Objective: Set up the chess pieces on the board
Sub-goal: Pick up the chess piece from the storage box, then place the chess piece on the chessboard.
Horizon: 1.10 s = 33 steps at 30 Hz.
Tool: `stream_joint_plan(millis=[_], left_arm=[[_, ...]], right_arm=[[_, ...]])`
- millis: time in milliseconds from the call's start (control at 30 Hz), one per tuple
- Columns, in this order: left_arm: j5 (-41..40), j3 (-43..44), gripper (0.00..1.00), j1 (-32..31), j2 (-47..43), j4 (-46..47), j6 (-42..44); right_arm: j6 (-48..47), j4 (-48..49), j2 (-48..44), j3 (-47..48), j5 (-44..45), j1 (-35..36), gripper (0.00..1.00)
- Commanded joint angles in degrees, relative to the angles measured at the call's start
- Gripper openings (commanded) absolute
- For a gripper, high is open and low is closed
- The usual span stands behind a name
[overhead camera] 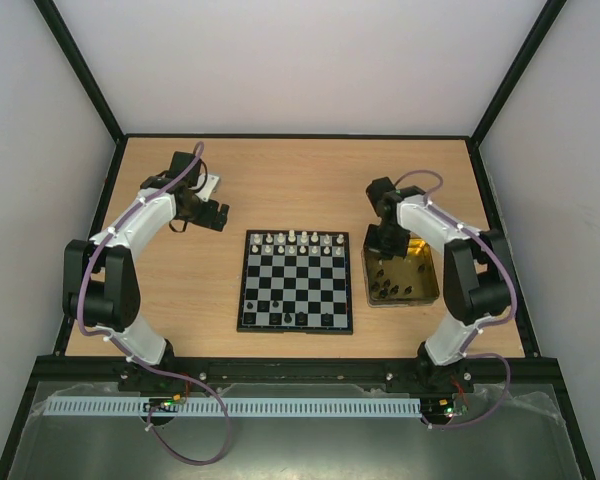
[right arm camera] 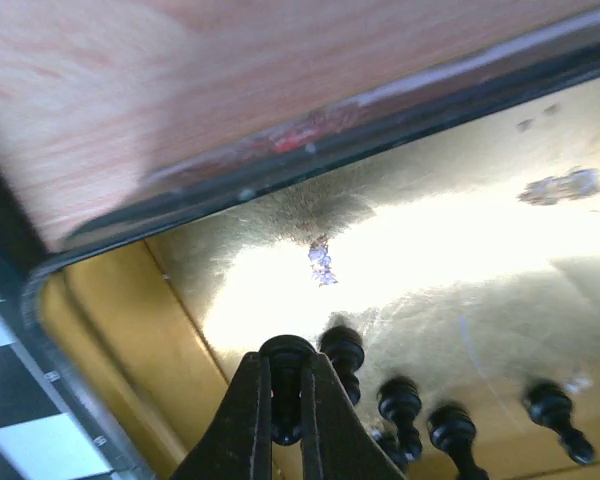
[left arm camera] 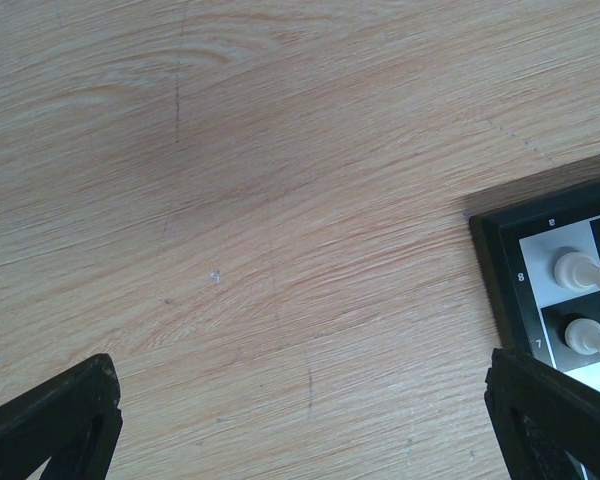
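Right gripper point(right arm camera: 287, 405): the two dark fingers are pinched tight on the stem of one small black chess piece point(right arm camera: 287, 352). Its round head shows just above the fingertips. The low pinch probably keeps the piece upright for setting down.
Held piece, position: inside the shiny gold rectangular tray point(right arm camera: 460, 230), near the wall on the board side. Whether its base is off the tray floor cannot be told.
Remaining black pieces point(right arm camera: 400, 405): several rest on the tray floor just right of the fingers, most bunched close together, leaving little room for single picks.
Tray, position: on the light wooden tabletop point(left arm camera: 230, 200), just right of the board and within easy reach of the right arm.
Small square chessboard with black and silvery checks point(overhead camera: 296, 290): centred between the arms. Cream pieces point(overhead camera: 296, 240) fill its two far rows. A few dark pieces seem to stand on the near row, too small to count.
Left gripper point(left arm camera: 300, 430): fingers spread wide and holding nothing, above bare wood just off the board's far left corner, out of the right arm's way.
Step in hand (judgement): picking a black piece for a near-side square, with roughly half the set-up done.
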Motion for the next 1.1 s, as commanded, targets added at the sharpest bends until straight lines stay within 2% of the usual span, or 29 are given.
stream_joint_plan(millis=[0,100,200,633,833,1067], left_arm=[[0.1,1.4,0.99,-0.1,0.4,-0.3,0.4],[0.2,1.6,0.99,-0.1,0.3,-0.4,0.3],[0.3,1.9,0.99,-0.1,0.4,-0.4,0.2],[0.2,1.1,0.99,-0.1,-1.0,-0.3,0.2],[0.2,0.4,0.99,0.0,-1.8,-0.3,0.2],[0.4,0.2,0.99,-0.1,-1.9,-0.2,0.2]], right_arm=[[0.8,-7.7,-5.7,5.4,6.9,2.1,0.02],[1.8,-10.7,-7.0,9.0,8.9,5.6,0.02],[4.5,-11.7,-7.9,11.1,7.3,9.3,0.02],[10.7,-7.2,-2.0,13.1,1.0,26.4,0.02],[10.0,-6.1,3.0,15.1,-0.1,30.8,0.02],[8.5,-4.6,7.0,15.6,-2.1,32.6,0.02]])
